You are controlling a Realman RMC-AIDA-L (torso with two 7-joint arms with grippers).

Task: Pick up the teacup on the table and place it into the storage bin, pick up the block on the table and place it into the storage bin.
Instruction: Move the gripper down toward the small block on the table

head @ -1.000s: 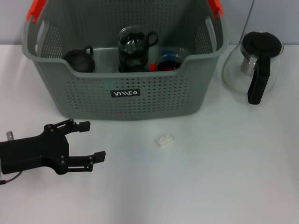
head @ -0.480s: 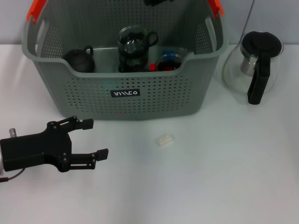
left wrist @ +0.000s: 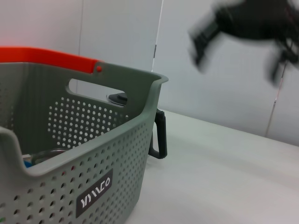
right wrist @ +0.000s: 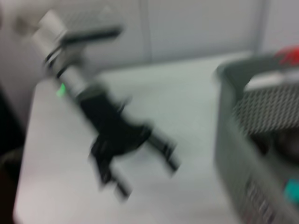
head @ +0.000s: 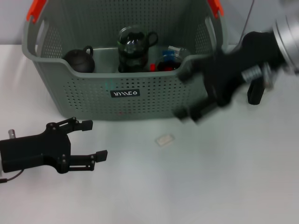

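The grey-green storage bin (head: 84,93) stands at the back of the white table, its black label facing me. Inside it, against the right front wall, sits a small glass teacup (head: 169,60) with a dark inside. The block (head: 164,139), small and white, lies on the table in front of the bin. My right gripper (head: 186,95) hangs open and empty at the bin's front right corner, above and just beyond the block. My left gripper (head: 93,140) rests open and empty low at the front left, well left of the block. The right wrist view shows that left gripper (right wrist: 149,179) too.
A black teapot (head: 79,60) and a glass teapot (head: 133,46) also stand in the bin. A glass kettle with a black handle (head: 254,95) stands right of the bin, partly hidden behind my right arm. Bare table stretches in front of the block.
My right arm has swung down from above the bin to its front right corner, over the table near the block. The left gripper has barely moved. The block lies where it was.
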